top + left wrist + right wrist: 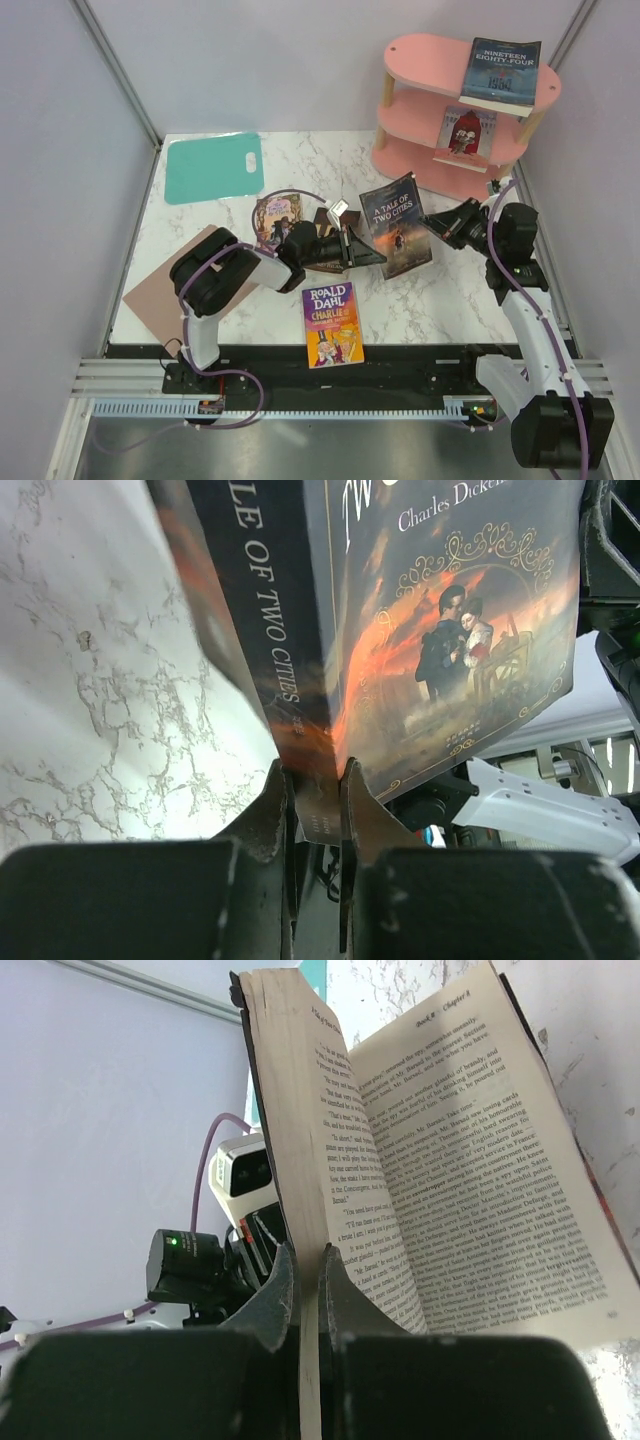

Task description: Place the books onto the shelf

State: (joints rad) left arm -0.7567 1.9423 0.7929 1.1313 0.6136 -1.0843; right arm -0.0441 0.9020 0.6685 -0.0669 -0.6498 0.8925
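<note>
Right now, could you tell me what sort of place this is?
Probably a robot test cell: plain panel walls box in a marble-look table, with the left arm and right arm mounted on a rail at its near edge.

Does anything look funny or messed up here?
Yes. The dark paperback "A Tale of Two Cities" gapes open with its printed pages showing. The left end effector pinches it at the spine, while the right end effector grips the front cover and a sheaf of pages.
</note>
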